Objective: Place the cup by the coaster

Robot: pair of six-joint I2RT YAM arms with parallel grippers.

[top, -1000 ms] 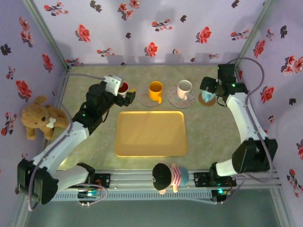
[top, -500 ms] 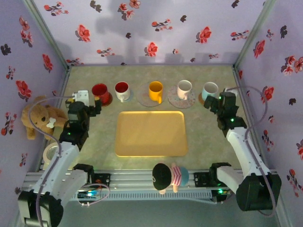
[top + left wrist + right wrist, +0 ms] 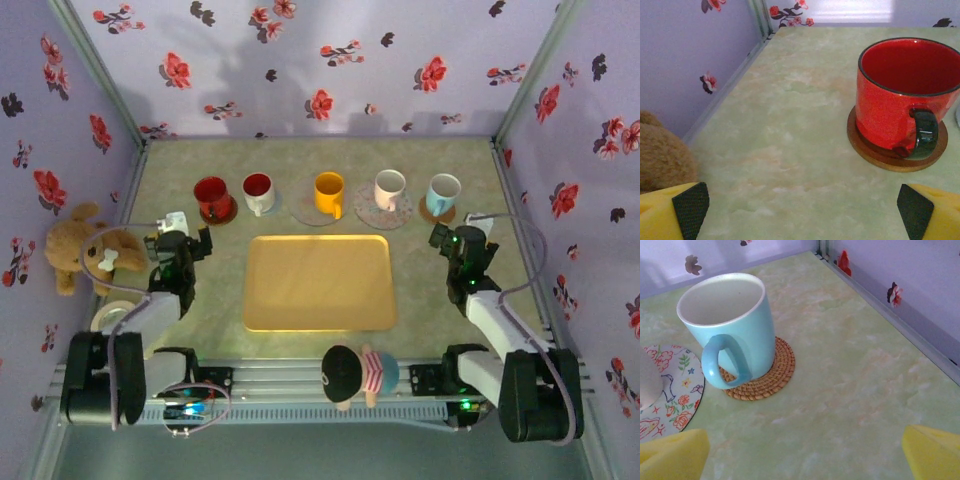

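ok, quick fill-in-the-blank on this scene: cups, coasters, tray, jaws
1. The left-end cup on the wooden coaster is ____.
2. The right-end cup on the woven coaster is light ____.
3. The tray in front of the row of cups is ____.
4. The left gripper and the right gripper both have their jaws ____.

Missing words: red; blue; yellow; open
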